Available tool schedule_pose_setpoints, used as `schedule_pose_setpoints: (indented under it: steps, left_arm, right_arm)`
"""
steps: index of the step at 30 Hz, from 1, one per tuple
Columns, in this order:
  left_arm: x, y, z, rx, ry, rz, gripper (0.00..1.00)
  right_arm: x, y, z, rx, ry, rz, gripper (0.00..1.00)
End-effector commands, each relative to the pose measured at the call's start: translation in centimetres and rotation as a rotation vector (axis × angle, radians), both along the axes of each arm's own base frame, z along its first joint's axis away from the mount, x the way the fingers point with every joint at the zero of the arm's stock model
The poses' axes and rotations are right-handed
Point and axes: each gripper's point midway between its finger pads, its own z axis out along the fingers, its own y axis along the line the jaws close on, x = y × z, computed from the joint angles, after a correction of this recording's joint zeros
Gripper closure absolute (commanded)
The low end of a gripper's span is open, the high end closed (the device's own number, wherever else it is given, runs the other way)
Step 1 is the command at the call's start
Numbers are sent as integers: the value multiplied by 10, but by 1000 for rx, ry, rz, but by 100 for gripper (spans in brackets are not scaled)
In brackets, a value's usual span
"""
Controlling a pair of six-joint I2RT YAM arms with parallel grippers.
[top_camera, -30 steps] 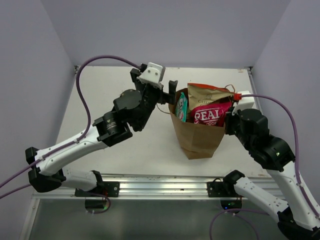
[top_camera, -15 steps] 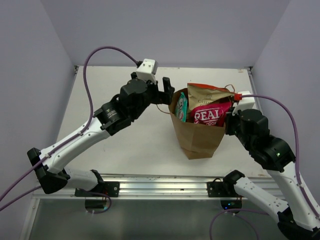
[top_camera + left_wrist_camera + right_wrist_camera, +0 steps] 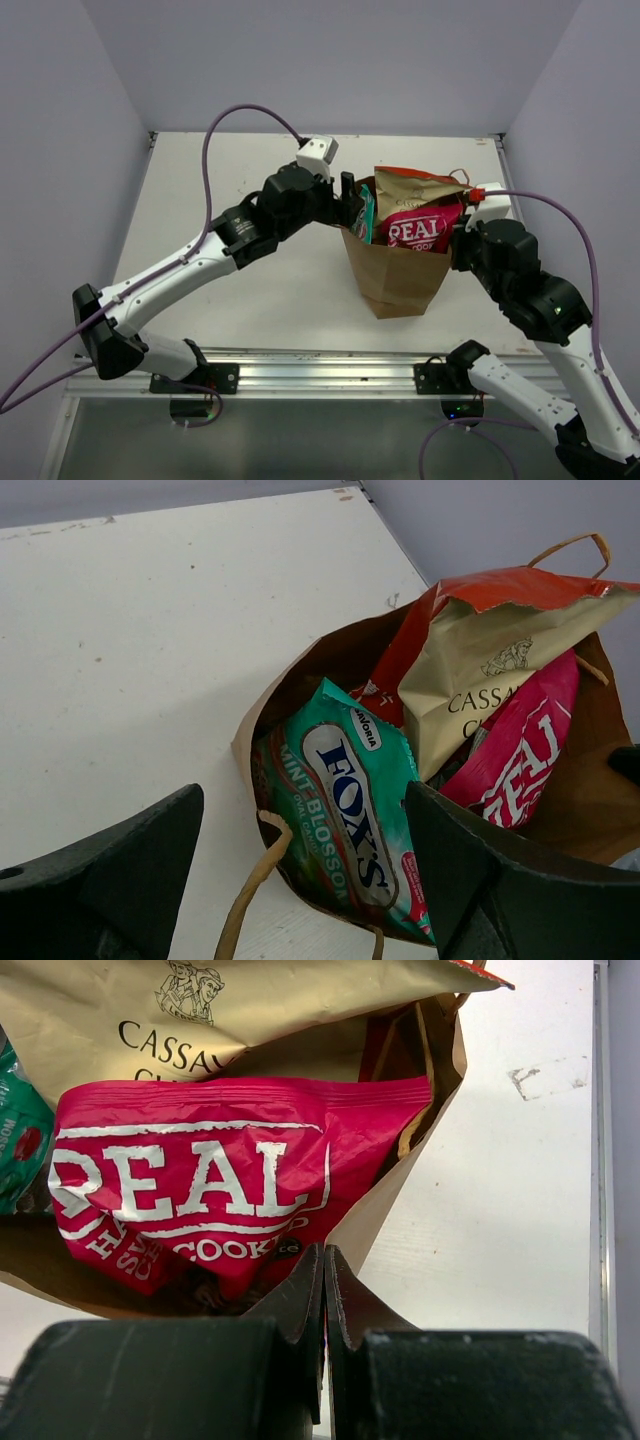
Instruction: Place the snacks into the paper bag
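The brown paper bag (image 3: 395, 280) stands upright mid-table, also seen in the left wrist view (image 3: 330, 655) and right wrist view (image 3: 400, 1190). Sticking out of it are a teal-green packet (image 3: 363, 213) (image 3: 360, 800), a pink-red "REAL" packet (image 3: 420, 230) (image 3: 220, 1180) and a tan packet (image 3: 415, 190) (image 3: 480, 670) with a red-orange top edge. My left gripper (image 3: 345, 192) (image 3: 303, 792) is open, straddling the bag's left rim and the teal-green packet. My right gripper (image 3: 463, 235) (image 3: 323, 1252) is shut on the bag's right rim. The other snacks are hidden.
A loop handle (image 3: 250, 880) hangs at the bag's near rim between the left fingers; another handle (image 3: 572, 542) sticks up at the far side. White table (image 3: 250, 270) lies left of the bag; its right edge (image 3: 598, 1160) is near the bag.
My left arm has swung right toward the bag, and its open gripper is now at the bag's left rim. The right arm and the bag have not moved.
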Motion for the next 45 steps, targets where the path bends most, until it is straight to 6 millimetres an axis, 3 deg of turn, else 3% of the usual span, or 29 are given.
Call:
schedule_pose_setpoints:
  steps: [1,4,5,10,13,21,31,37,45]
  left_arm:
    - [0,-8,-12,2,39,-19,17]
    - [1,-5,-20,22,51,-6,35]
    - [2,-4,-21,28,51,0,47]
    - [0,-4,-26,29,51,-10,76]
    - [-1,-5,-25,10,35,-14,100]
    - [4,13,14,-60,-74,54,100]
    - [12,46,60,-57,-182,181,100]
    - [11,78,71,-28,-217,288,100]
    - [5,119,77,4,-240,397,100]
  right_arm:
    - [-2,-1,9,16,-28,2,100]
    - [-2,-2,9,14,-28,1,100]
    - [-2,-1,8,14,-26,2,100]
    - [0,1,7,17,-23,7,100]
    - [4,7,5,19,-15,19,100]
    - [22,26,17,43,-43,65,100]
    - [48,56,51,94,-85,132,100]
    - [56,85,60,146,-89,216,100]
    - [55,137,50,97,-63,307,100]
